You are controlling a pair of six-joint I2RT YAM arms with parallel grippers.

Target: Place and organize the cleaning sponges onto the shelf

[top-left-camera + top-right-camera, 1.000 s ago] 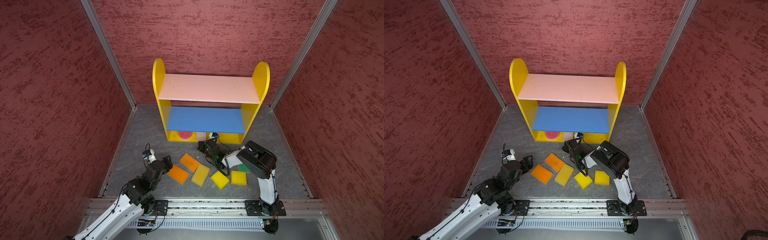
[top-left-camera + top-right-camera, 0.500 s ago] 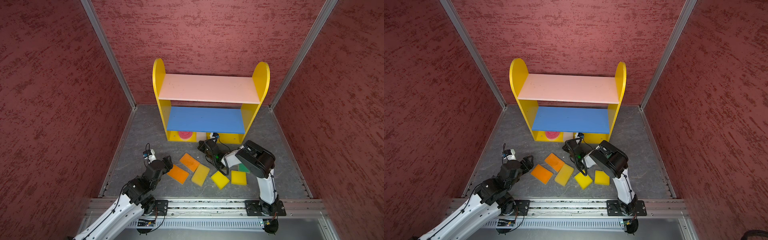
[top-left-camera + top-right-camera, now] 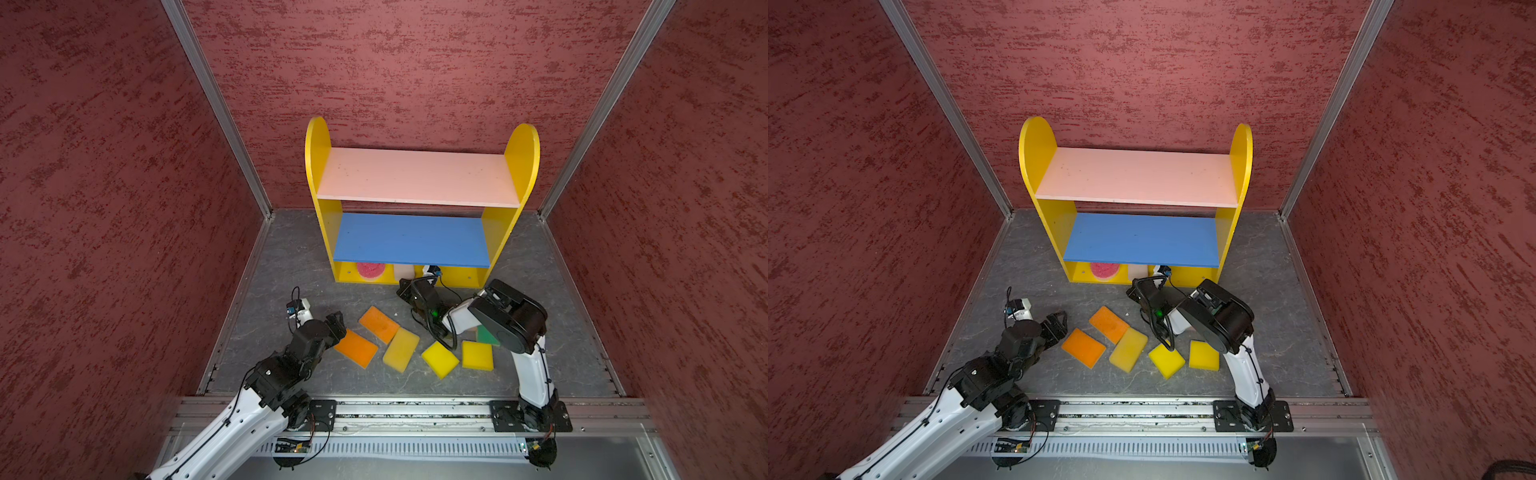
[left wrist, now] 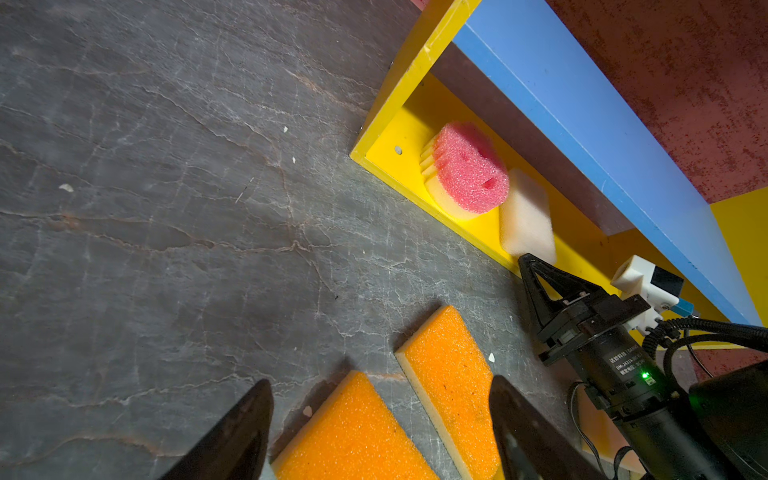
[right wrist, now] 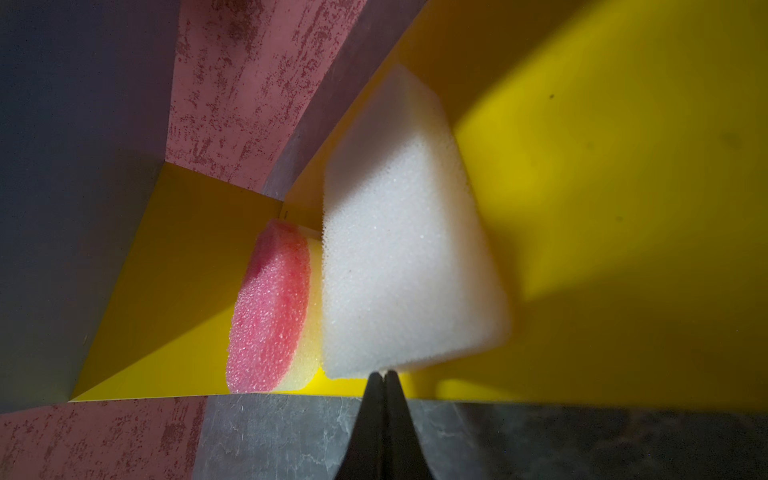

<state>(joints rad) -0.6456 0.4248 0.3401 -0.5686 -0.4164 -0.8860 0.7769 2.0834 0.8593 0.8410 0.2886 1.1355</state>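
Observation:
The shelf [image 3: 415, 178] stands at the back, its pink and blue boards bare. On its yellow base sit a round red-pink sponge [image 4: 469, 170] and an off-white sponge [image 5: 399, 232]. My right gripper [image 5: 383, 374] is shut, its tips touching the off-white sponge's near edge. On the floor lie two orange sponges [image 3: 356, 348] [image 3: 379, 324] and three yellow ones [image 3: 401, 350] [image 3: 440, 359] [image 3: 477, 355]. A green-topped sponge [image 3: 484, 334] is partly hidden under the right arm. My left gripper [image 4: 380, 384] is open, low over the near orange sponge [image 4: 353, 436].
Red textured walls close in the grey stone floor [image 3: 291, 257] on three sides. A metal rail [image 3: 407, 409] runs along the front edge. The right arm's elbow [image 3: 509, 320] and cables hang over the floor sponges on the right.

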